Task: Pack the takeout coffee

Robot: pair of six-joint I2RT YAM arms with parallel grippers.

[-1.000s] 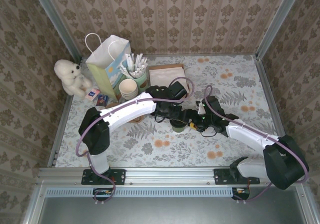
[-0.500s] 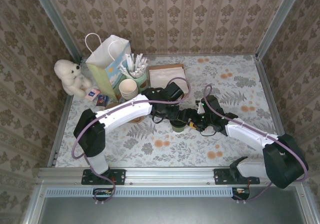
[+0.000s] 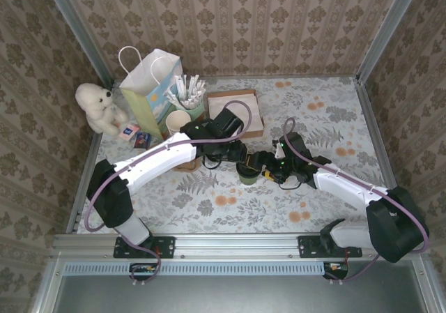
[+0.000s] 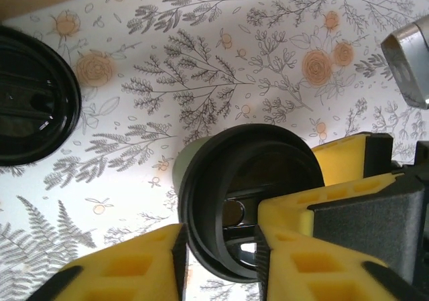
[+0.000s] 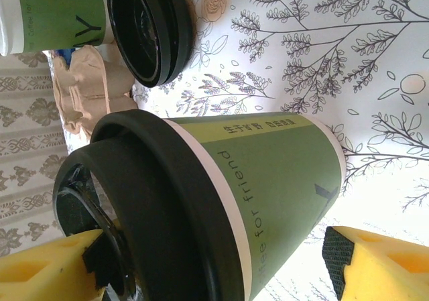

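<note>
Surface: a tabletop (image 3: pixel 334 118) was covered by a white cloth printed with ferns and orange blossoms, and enclosed by damask wallpaper (image 3: pixel 244 20).
Takeout coffee (image 5: pixel 268 173): it was set upright mid-table between the two arms; tapered matte green paper wall, with a round black plastic lid (image 4: pixel 255 160) whose rim was raised.
Left gripper (image 4: pixel 218 247): the ribbed yellow foam pads were parted, raised clear above the lid.
Right gripper (image 5: pixel 208 267): the pads were spread wide, one by the lid, the other clear of the cup's base.
Second black lid (image 4: pixel 27 106): a glossy disc was laid on the cloth nearby.
</note>
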